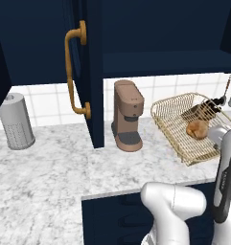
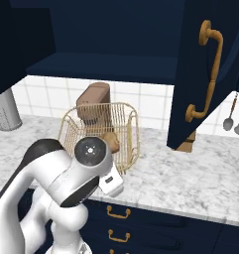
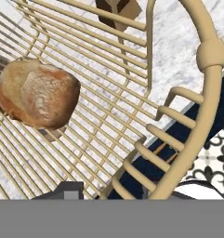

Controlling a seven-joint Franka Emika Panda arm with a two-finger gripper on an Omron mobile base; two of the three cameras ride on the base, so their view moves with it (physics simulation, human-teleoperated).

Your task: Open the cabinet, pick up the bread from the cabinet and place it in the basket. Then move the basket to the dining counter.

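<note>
The navy cabinet (image 1: 90, 72) stands open, its door with the brass handle (image 1: 74, 72) swung out over the counter. Held above the marble worktop is the gold wire basket (image 1: 177, 139), and the round golden-brown bread (image 1: 197, 128) lies inside it. In the hand view the bread (image 3: 36, 97) rests on the mesh at the left and the basket's thick rim (image 3: 204, 88) curves down the right. My gripper (image 3: 118, 193) holds the basket by its near edge, jaws closed on it, one fingertip (image 3: 69, 189) inside the mesh. The dining counter is out of view.
A brown coffee machine (image 1: 127, 115) stands left of the basket, under the open cabinet. A grey canister (image 1: 15, 122) sits at the far left. A small dark brown block (image 2: 188, 143) lies beyond the basket. Ladles (image 2: 234, 121) hang on the tiled wall. The counter's front edge (image 1: 136, 191) is close.
</note>
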